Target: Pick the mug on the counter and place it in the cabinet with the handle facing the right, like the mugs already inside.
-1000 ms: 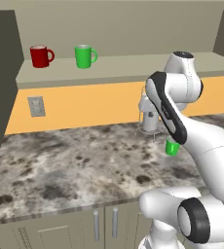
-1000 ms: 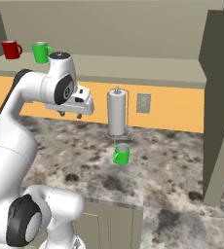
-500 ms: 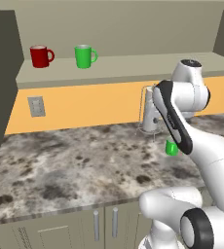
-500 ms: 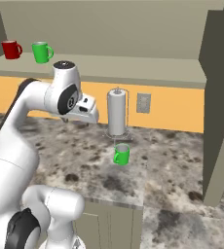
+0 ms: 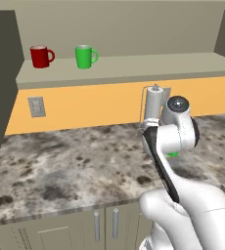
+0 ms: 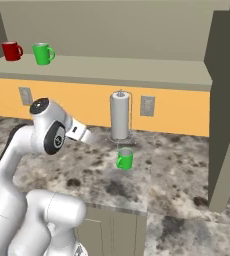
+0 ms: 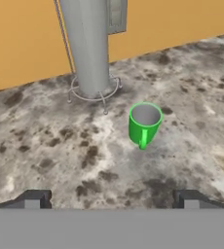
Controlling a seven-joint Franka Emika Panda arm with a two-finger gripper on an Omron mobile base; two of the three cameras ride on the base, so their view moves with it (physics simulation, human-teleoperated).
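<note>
The mug (image 7: 144,122) stands upright on the counter (image 6: 187,160), well back from its front edge, with bare stone around it. The gripper (image 7: 111,199) hangs over the counter short of the mug, fingers spread wide, holding nothing. A paper towel stand (image 6: 120,116) rises just behind the mug. Up in the cabinet (image 5: 134,66), a red mug (image 5: 40,56) and green mug (image 5: 85,56) sit at the shelf's left, leaving the right free.

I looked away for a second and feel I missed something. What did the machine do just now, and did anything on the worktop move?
The white arm's hand swung toward the small green mug on the mottled stone counter, and its fingers spread wide apart. Nothing was grasped. The mug, the grey paper-towel roll, and the red mug and green mug in the olive-beige cabinet stayed put.
</note>
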